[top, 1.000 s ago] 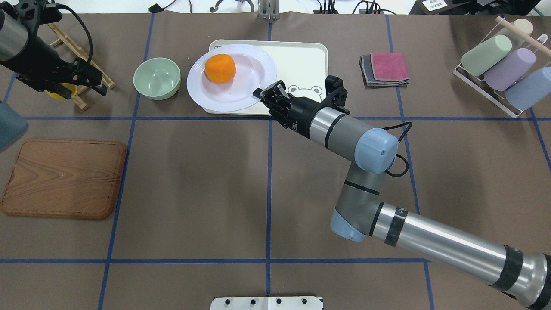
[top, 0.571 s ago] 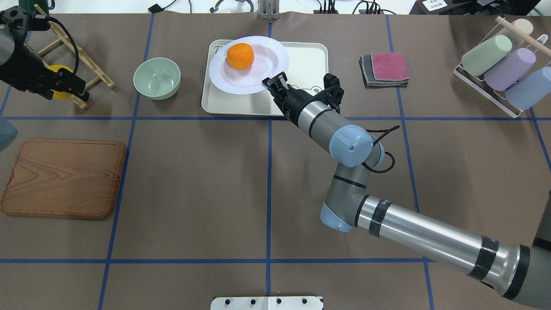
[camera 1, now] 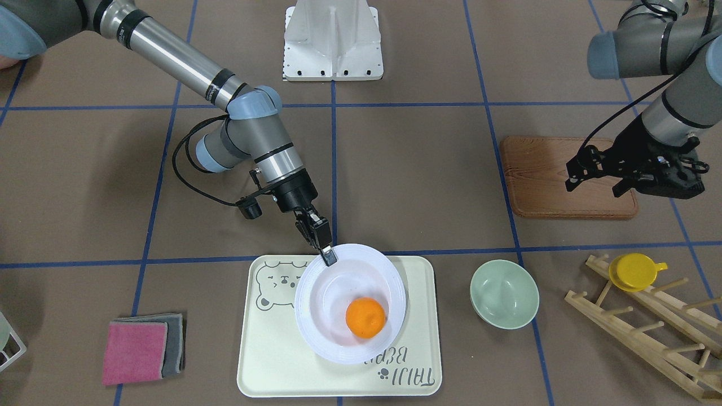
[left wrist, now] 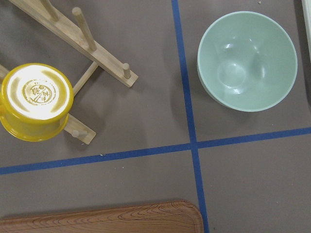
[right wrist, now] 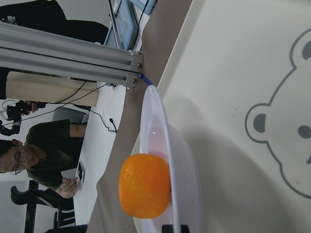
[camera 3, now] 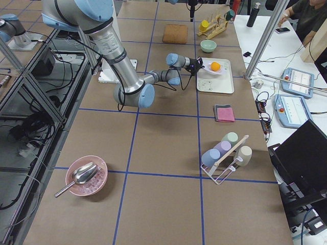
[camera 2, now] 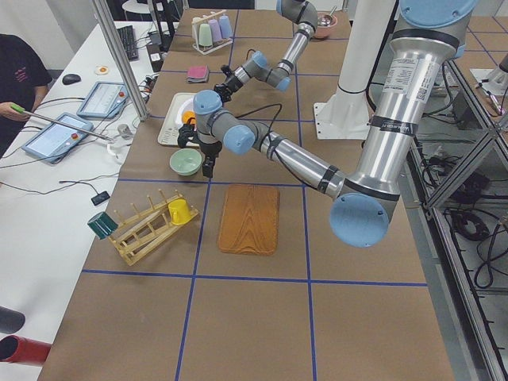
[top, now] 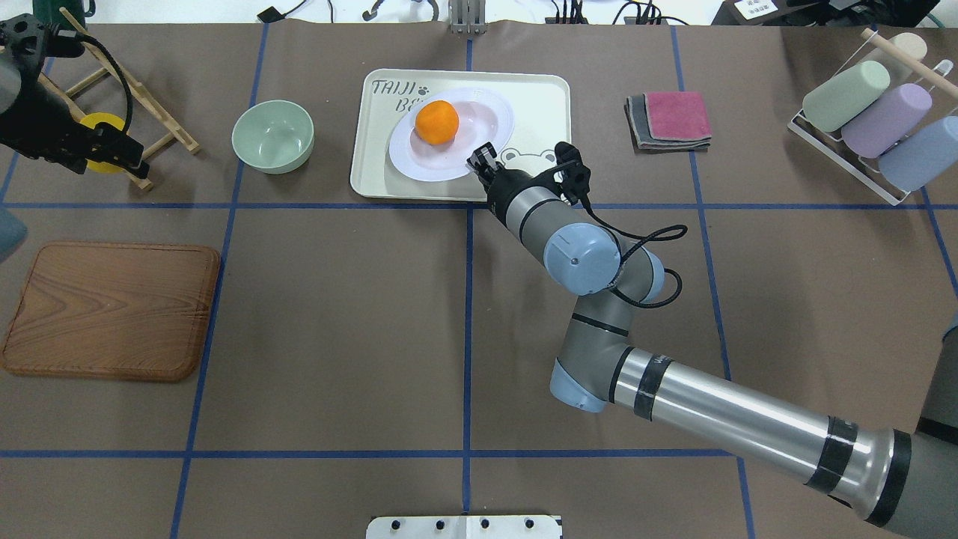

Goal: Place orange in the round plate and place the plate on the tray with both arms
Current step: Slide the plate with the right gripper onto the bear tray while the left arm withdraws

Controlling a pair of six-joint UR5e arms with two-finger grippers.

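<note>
The orange [top: 437,122] lies in the white round plate [top: 419,161], on the side away from the held edge. My right gripper [top: 483,159] is shut on the plate's rim [camera 1: 329,256], on the side nearest the robot. The plate is over the middle of the cream tray [top: 539,105], beside the bear drawing. In the right wrist view the plate [right wrist: 180,160] looks slightly tilted, with a shadow under it on the tray [right wrist: 252,58]. I cannot tell if it touches. My left gripper [camera 1: 595,183] hangs open and empty, high over the table's left end, far from the tray.
A pale green bowl [top: 272,136] stands just left of the tray. A wooden peg rack with a yellow cup [camera 1: 634,270] and a brown wooden board [top: 112,311] lie further left. Folded cloths [top: 670,120] and a rack of pastel cups [top: 868,112] are on the right.
My right gripper has carried the plate with the orange rightward from the tray's left edge to over its middle, lower down. My left arm has drawn back to the left.
</note>
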